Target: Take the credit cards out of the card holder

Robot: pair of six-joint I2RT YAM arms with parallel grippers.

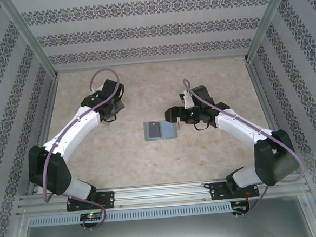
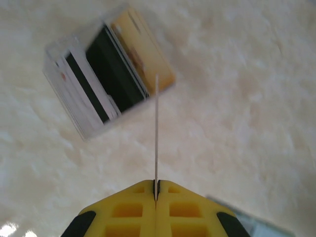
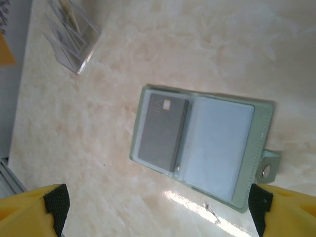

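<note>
**Top external: open holder lies by the right tool**

Pale marbled counter (image 1: 150,162) carries the flat grey-green bifold card holder (image 1: 160,131). It is laid open between the arms, just beside the right tool (image 1: 172,116) and well apart from the left tool (image 2: 156,190). The right tool's yellow fingers (image 3: 29,212) stand spread to either side of the holder, whose long axis runs across between them. Over the small clear plastic box (image 2: 106,74) of loose cards, the left tool is pressed together, pinching a thin pale card (image 2: 156,128) edge-on. One dark grey credit card (image 3: 162,133) sits in a holder pocket; the right arm looks better placed for it.
</note>
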